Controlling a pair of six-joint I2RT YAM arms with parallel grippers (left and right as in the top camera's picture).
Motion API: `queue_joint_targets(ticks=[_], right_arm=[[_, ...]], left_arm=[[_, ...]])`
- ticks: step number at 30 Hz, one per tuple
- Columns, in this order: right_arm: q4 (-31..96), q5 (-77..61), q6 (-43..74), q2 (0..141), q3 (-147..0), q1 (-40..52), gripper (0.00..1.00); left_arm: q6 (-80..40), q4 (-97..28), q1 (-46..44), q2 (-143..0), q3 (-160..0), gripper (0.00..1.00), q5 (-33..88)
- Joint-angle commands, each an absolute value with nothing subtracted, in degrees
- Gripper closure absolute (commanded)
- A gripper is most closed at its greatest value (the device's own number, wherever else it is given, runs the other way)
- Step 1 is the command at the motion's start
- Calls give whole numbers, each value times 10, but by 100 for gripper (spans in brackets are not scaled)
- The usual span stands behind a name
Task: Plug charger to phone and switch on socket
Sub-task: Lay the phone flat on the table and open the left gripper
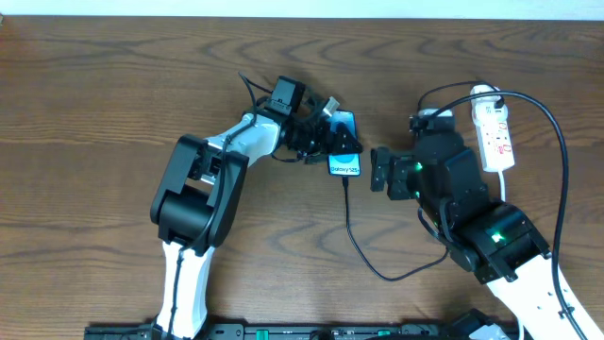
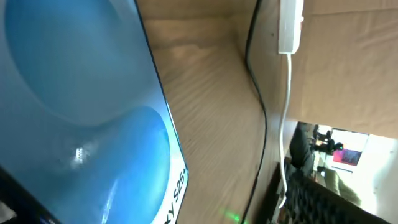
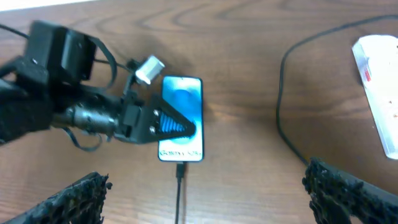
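While the phone [image 3: 183, 90] is laid flat near the middle of the tabletop [image 1: 94, 104], screen up and lit cyan with black "Galaxy S25" text, it is partly covered by the left end effector [image 3: 177, 124]. One black triangular finger [image 3: 166, 121] is seen lying across the screen from the left. The other finger is hidden, so it cannot be told whether the phone is clamped. The left wrist view is almost half filled by the blue screen at very close range.

The charger [image 1: 363, 255] is seen as a thin black cable. Its connector [image 3: 180, 168] is set against the phone's bottom edge, apparently plugged in. The cable is routed toward the near table edge, then looped right under the right arm [image 1: 481, 222].

The right end effector [image 3: 205, 177] is held just right of the phone, fingers spread wide and nothing gripped. Only cable and bare wood are seen between them.

The socket [image 1: 495, 127] is laid well right of the phone, beside the right arm, with a white cord [image 2: 287, 112] attached at its near end. The switch position cannot be read.
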State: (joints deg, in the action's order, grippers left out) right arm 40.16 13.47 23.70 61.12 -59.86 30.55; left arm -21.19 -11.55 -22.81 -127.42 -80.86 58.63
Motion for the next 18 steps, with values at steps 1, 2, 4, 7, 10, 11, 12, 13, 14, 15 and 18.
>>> queue_joint_targets(ticks=[1,2,4,7,10,11,12,13,14,15,18], right_arm=[[414,103,244,612,-608,303,1],[414,96,244,612,-608,303,1],[414,86,244,612,-608,303,1],[414,86,244,612,-608,303,1],[413,86,244,612,-608,303,1],[413,86,244,612,-608,303,1],[413,86,244,613,-608,303,1],[413,86,244,613,-608,303,1],[412,86,244,614,-608,303,1],[411,86,244,615,-608,303,1],[407,86,244,623,-608,303,1]], left_arm=[[-209,-155,-225,-1287,-799,8,466],[-209,-159,-224,-1287,-799,6,462],[-209,-167,-223,-1287,-799,6,448],[-209,-177,-223,-1287,-799,6,426],[-209,-186,-223,-1287,-799,6,407],[-209,-189,-223,-1287,-799,6,403],[-209,-192,-223,-1287,-799,6,395],[-209,-196,-223,-1287,-799,6,388],[-209,-199,-223,-1287,-799,6,380],[-209,-203,-223,-1287,-799,5,370],[-209,-208,-223,-1287,-799,5,348]])
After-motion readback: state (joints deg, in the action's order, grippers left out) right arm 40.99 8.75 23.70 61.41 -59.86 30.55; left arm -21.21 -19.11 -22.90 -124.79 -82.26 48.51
